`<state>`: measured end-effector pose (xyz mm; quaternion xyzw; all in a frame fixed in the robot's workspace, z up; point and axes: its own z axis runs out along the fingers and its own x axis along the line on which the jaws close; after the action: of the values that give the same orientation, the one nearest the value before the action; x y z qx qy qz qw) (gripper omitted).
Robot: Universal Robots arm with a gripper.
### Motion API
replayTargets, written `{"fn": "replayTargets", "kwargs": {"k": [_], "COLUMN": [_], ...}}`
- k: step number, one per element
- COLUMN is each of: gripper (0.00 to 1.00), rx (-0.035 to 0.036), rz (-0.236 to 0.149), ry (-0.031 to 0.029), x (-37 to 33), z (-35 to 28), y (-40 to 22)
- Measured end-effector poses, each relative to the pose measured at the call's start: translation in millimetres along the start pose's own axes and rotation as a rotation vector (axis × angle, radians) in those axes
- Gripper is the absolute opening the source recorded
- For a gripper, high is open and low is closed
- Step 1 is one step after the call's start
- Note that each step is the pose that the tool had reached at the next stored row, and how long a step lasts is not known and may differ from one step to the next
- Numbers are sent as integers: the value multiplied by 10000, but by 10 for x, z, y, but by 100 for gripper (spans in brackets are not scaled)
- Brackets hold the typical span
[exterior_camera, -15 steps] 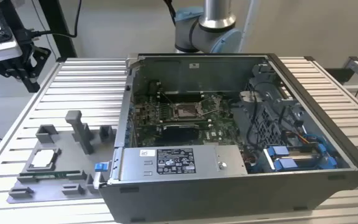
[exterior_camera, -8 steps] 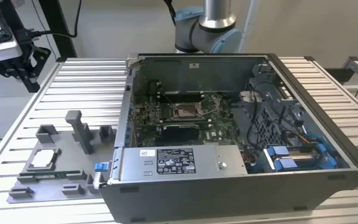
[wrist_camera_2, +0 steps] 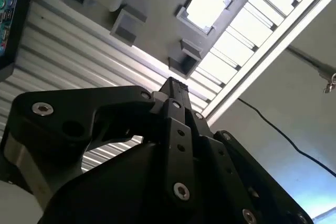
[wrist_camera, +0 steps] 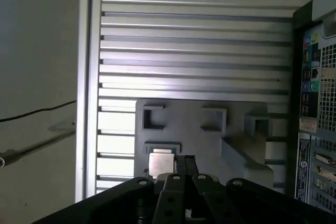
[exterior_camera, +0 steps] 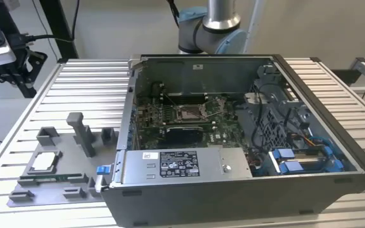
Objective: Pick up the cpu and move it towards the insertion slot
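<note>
The cpu (exterior_camera: 45,161) lies flat in a recess of the grey tray (exterior_camera: 68,142), at the exterior view's left. Its silvery top also shows in both wrist views (wrist_camera_2: 206,6) (wrist_camera: 159,163). The insertion slot (exterior_camera: 191,112) is the silver-framed socket on the green board inside the open computer case. My gripper (exterior_camera: 16,71) hangs high at the exterior view's upper left, well above and away from the tray. In both wrist views its thin black fingers (wrist_camera: 185,165) are pressed together with nothing between them, their tips (wrist_camera_2: 173,83) pointing toward the tray.
The open grey computer case (exterior_camera: 233,190) takes up the table's middle and right, with drive bays and cables inside. A long green memory stick (exterior_camera: 52,178) lies on the tray near the cpu, and a tall grey post (exterior_camera: 81,133) stands on it. The table (exterior_camera: 87,90) is ribbed aluminium.
</note>
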<state>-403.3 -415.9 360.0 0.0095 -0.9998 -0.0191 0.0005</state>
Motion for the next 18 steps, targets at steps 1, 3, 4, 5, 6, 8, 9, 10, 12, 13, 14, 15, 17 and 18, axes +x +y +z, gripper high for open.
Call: {"fn": "replayTargets", "kwargs": {"k": [1, 3, 4, 5, 6, 8, 9, 10, 12, 13, 14, 15, 17, 18], "gripper": [0, 0, 0, 0, 0, 0, 0, 0, 0, 0, 0, 0, 100, 100], "rx": [-1, 0, -1, 0, 0, 0, -1, -1, 0, 1, 2, 2, 1, 0], "rz": [-1, 0, 0, 0, -1, 1, 1, 0, -1, -1, 0, 0, 0, 0], "ry": [-1, 0, 0, 0, 0, 0, -1, -2, 0, 1, 2, 1, 2, 1], "x": [8, 27, 38, 52, 69, 109, 126, 130, 131, 131, 131, 131, 131, 131], "z": [4, 9, 12, 16, 21, 31, 37, 40, 40, 40, 40, 40, 41, 41], "y": [-35, -101, -133, -163, -183, -207, -216, -219, -219, -219, -219, -219, -219, -219]}}
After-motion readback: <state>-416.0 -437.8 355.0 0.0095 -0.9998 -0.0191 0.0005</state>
